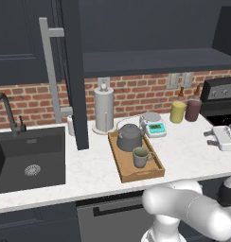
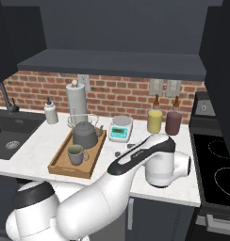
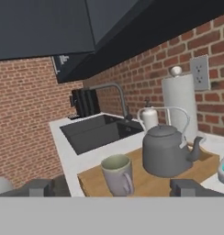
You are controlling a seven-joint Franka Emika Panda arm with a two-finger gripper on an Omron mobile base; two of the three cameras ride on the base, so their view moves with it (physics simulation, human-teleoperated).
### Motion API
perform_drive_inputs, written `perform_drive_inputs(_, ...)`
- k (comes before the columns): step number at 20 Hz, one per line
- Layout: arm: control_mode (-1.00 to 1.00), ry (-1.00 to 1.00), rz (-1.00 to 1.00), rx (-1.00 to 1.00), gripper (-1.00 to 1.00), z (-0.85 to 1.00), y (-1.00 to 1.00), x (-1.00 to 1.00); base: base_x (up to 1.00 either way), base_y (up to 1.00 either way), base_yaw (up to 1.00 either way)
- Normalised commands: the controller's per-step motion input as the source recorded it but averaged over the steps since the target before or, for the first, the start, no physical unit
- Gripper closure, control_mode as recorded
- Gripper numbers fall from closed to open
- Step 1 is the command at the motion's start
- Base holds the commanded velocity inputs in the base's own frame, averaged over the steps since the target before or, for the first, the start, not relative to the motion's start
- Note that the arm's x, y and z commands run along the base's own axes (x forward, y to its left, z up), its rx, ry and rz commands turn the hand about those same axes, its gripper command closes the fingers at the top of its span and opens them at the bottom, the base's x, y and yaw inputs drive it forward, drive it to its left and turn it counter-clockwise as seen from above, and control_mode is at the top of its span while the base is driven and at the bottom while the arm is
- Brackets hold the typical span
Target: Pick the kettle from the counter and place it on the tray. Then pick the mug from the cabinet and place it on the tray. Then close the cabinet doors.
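The tray lies on the counter, directly ahead of the open jaws. The mug stands on the tray, nearest the jaws, ahead between them. The kettle stands on the tray beyond the mug, toward the right-hand finger. The paper-towel roll stands behind the kettle at the wall. The sink sits beyond the tray, ahead left.
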Motion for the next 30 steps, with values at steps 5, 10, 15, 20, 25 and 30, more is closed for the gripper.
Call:
perform_drive_inputs(5, -1.00, 0.00, -0.09, 0.08, -1.00, 0.12, -0.16, 0.01, 0.00, 0.00, 0.00)
perform_drive_inputs(10, -1.00, 0.00, 0.00, 0.00, -1.00, 0.00, 0.00, 0.00, 0.00, 0.00, 0.00)
perform_drive_inputs(15, -1.00, 0.00, 0.00, 0.00, -1.00, 0.00, 0.00, 0.00, 0.00, 0.00, 0.00)
perform_drive_inputs(20, -1.00, 0.00, -0.01, 0.00, -1.00, 0.00, -0.04, 0.00, 0.00, 0.00, 0.00)
perform_drive_inputs(25, -1.00, 0.00, -0.04, 0.00, -1.00, 0.00, -0.19, 0.00, 0.00, 0.00, 0.00)
perform_drive_inputs(30, -1.00, -0.04, -0.07, 0.01, -1.00, 0.10, -0.45, 0.00, 0.00, 0.00, 0.00)
